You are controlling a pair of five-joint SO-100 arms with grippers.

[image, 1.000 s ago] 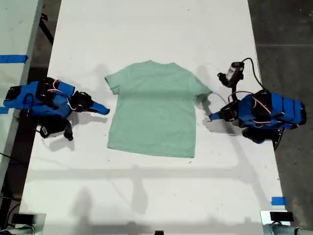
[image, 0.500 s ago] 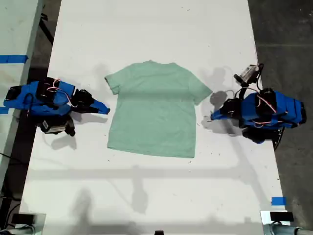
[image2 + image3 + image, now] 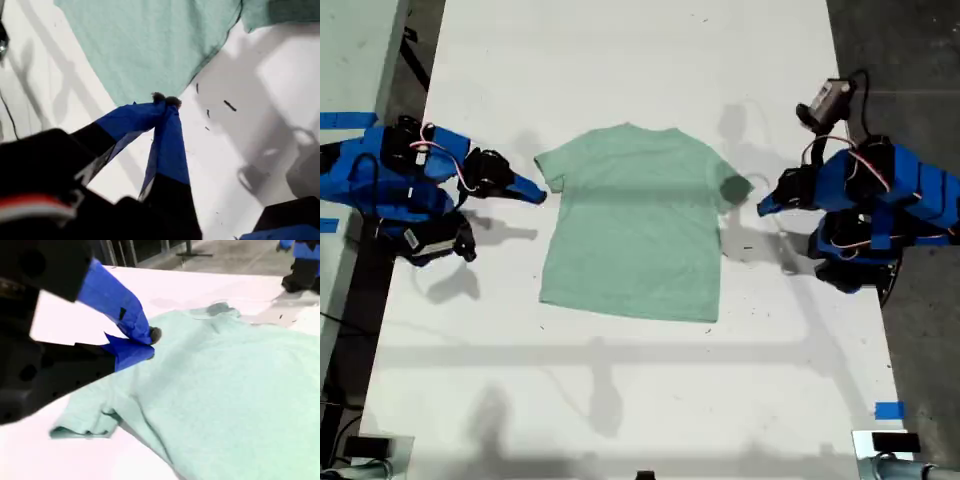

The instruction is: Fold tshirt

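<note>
The pale mint-green tshirt point(image 3: 635, 225) lies flat and spread out in the middle of the white table point(image 3: 620, 400), neck toward the far side. My first gripper point(image 3: 762, 208) is at the exterior view's right, just off the shirt's sleeve. In its own view it point(image 3: 165, 100) is shut, hovering over the tshirt point(image 3: 150, 45) edge with nothing in it. My second gripper point(image 3: 540, 195) is at the exterior view's left, beside the other sleeve. Its wrist view shows it point(image 3: 147, 342) shut, empty, above the tshirt point(image 3: 235, 390) by the sleeve.
Small dark specks point(image 3: 745, 246) lie on the table beside the shirt, at the exterior view's right. A blue tape mark point(image 3: 890, 410) sits near the table's front corner on that side. Dark floor borders the table at the right, a pale surface with blue tape point(image 3: 348, 120) at the left.
Both arms have risen and swung toward the table's far side, so each gripper tip now sits level with a sleeve. The tshirt has not moved.
</note>
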